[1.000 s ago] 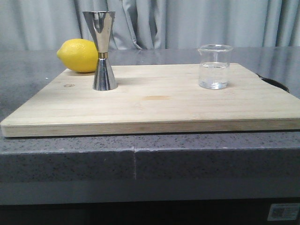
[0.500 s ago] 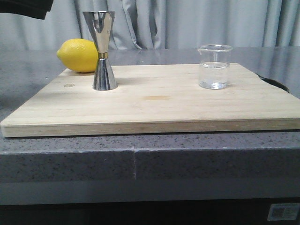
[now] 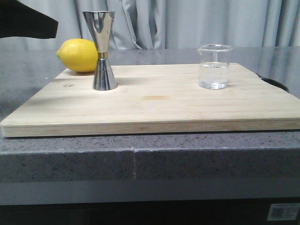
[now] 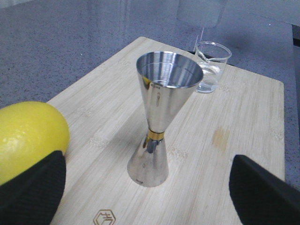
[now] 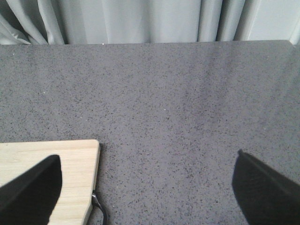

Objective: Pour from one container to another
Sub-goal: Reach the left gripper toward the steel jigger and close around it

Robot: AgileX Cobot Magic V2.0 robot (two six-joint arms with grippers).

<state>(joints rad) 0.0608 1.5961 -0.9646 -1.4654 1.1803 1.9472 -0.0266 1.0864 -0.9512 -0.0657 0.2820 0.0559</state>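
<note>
Jigger [image 3: 103, 51] upright on board [image 3: 154, 105]; beaker [image 3: 214, 66] well apart.

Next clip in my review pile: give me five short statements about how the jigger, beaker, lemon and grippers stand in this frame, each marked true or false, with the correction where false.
1. The jigger stands upright on the wooden board. True.
2. The beaker is empty. False: clear liquid fills its lower part.
3. The lemon lies behind the jigger, at the board's far left edge. True.
4. The left gripper is shut on the jigger. False: its fingers are spread wide, one on each side of the jigger, touching nothing.
5. The right gripper holds the beaker. False: it is open over the grey counter, by a corner of the board, with nothing between its fingers.
</note>
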